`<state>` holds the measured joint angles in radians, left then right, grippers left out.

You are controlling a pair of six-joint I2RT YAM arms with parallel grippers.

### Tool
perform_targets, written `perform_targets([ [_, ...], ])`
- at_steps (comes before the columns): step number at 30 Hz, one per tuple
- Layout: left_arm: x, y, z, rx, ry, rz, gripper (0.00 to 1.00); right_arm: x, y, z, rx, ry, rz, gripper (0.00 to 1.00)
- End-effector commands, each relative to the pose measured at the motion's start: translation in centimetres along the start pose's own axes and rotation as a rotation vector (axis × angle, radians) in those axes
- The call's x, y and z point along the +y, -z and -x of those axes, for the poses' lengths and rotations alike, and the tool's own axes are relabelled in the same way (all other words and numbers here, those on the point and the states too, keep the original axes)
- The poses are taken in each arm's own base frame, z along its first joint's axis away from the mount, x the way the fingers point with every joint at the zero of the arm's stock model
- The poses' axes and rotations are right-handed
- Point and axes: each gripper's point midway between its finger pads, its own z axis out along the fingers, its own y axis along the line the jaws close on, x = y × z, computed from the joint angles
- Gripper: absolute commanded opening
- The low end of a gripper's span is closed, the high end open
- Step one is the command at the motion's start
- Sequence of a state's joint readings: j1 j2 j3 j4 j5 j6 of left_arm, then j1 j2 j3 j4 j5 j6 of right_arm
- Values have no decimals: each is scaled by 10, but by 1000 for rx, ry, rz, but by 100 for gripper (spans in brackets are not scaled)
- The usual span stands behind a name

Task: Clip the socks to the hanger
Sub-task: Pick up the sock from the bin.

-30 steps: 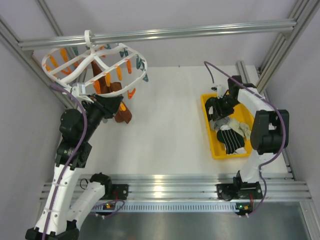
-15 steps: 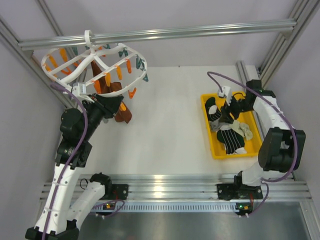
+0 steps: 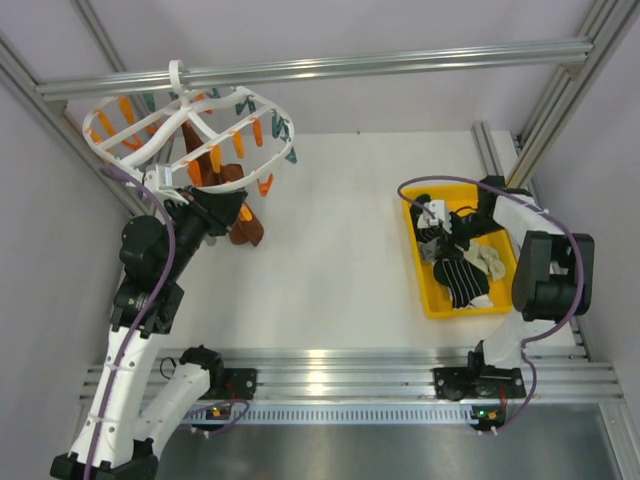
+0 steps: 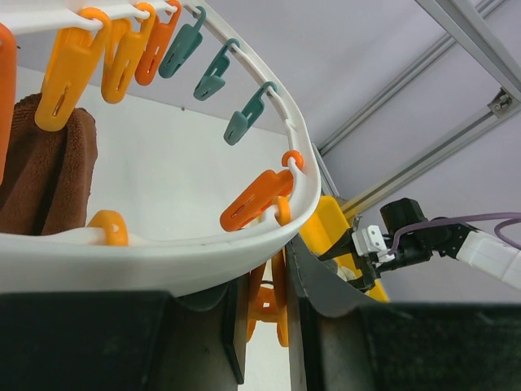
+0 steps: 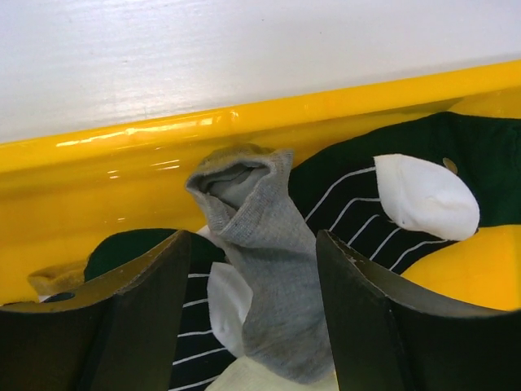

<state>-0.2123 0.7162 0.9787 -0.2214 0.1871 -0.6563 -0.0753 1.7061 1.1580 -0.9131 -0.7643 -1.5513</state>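
Observation:
The white ring hanger (image 3: 190,112) hangs from the bar at the back left, with orange and teal clips and a brown sock (image 3: 238,200) clipped under it. My left gripper (image 3: 215,207) is beneath its rim, shut on an orange clip (image 4: 269,305) between its fingers (image 4: 236,334). Several socks lie in the yellow tray (image 3: 425,290) on the right: a grey sock (image 5: 269,285), a black-and-white striped one (image 3: 462,280) and a cream one (image 3: 490,262). My right gripper (image 5: 252,240) is low in the tray and open. The grey sock stands between its fingers, clear of both.
The aluminium frame bar (image 3: 400,62) runs across the back, with frame posts at both sides. The tray's yellow wall (image 5: 122,187) rises just beyond my right gripper. White table (image 3: 340,220) lies between the hanger and the tray.
The right gripper has opened wider and dropped toward the socks in the tray, and its arm has swung. The left arm and the hanger have stayed put.

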Motion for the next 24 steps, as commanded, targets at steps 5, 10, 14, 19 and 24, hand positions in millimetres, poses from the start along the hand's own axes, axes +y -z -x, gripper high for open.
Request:
perform_targets([
  [5, 17, -14, -7, 35, -21, 61, 0, 0, -20, -4, 23, 175, 16, 62],
  [10, 17, -14, -6, 33, -25, 61, 0, 3, -27, -15, 77, 166, 52, 55],
  [14, 17, -14, -5, 32, -33, 60, 0, -3, -26, -13, 76, 166, 28, 35],
  [19, 17, -13, -5, 32, -35, 62, 0, -5, -8, 8, 54, 152, 1, 5],
  [24, 15, -11, -6, 33, -34, 52, 0, -3, 30, 46, 29, 179, -39, 0],
])
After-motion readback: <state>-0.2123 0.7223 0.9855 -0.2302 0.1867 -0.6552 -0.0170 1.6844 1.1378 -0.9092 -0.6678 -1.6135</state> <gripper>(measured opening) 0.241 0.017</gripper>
